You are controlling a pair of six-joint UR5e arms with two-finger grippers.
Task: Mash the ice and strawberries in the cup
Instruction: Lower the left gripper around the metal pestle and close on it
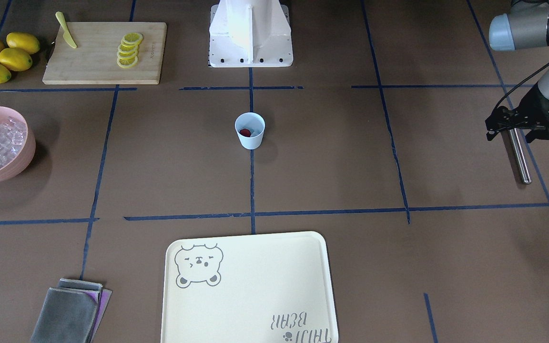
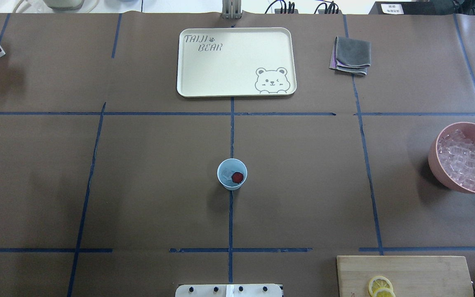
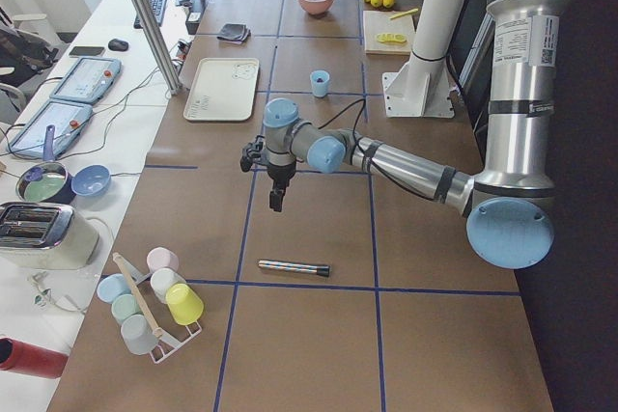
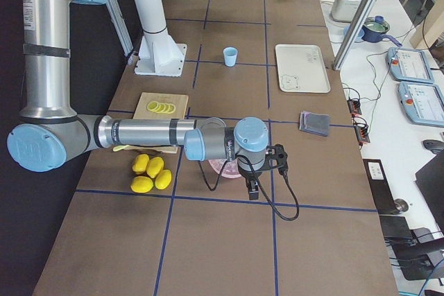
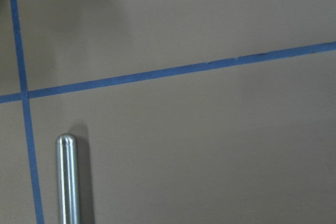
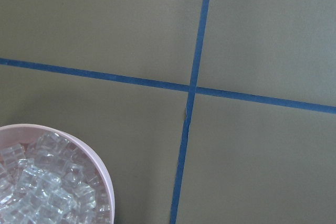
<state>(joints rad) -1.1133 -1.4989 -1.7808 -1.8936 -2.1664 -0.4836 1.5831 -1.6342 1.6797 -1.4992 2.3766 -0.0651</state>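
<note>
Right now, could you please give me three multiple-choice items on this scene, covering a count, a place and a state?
1. How many whole lemons lie beside the cutting board? A two; B four; C six.
2. Where is the strawberry? A on the cutting board; B among the lemons; C in the cup.
3. The metal rod is: A lying flat on the table; B standing in the cup; C propped on the cutting board.
Answers: 1 B, four lemons sit clustered by the board's end. 2 C, the red berry shows inside the blue rim. 3 A, its full length rests on the table.
</note>
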